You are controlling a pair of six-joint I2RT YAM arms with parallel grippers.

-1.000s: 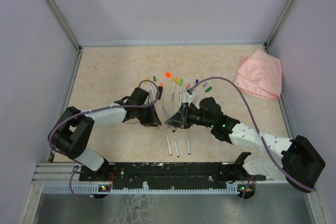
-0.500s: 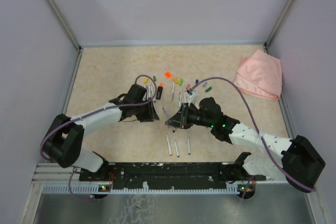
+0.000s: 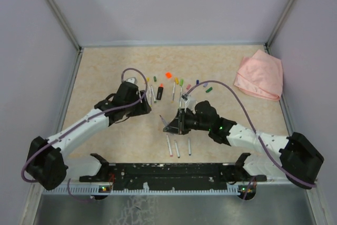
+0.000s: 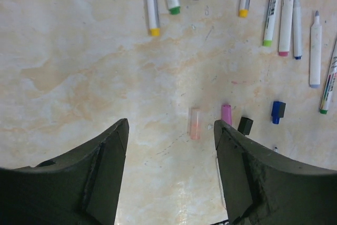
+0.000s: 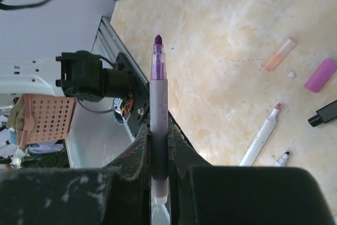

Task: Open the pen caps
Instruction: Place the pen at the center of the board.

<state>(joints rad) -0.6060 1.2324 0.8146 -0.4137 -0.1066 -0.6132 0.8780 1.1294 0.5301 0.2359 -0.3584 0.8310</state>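
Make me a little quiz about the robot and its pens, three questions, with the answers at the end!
1. True or false: the left hand is holding a pen.
2. What colour is the tip of the pen gripped in the right hand? A green, B purple, C orange.
3. Fill in the gap: the cloth at the far right of the table is ____.

Key: 1 false, that hand is open and empty. 2 B. 3 pink.
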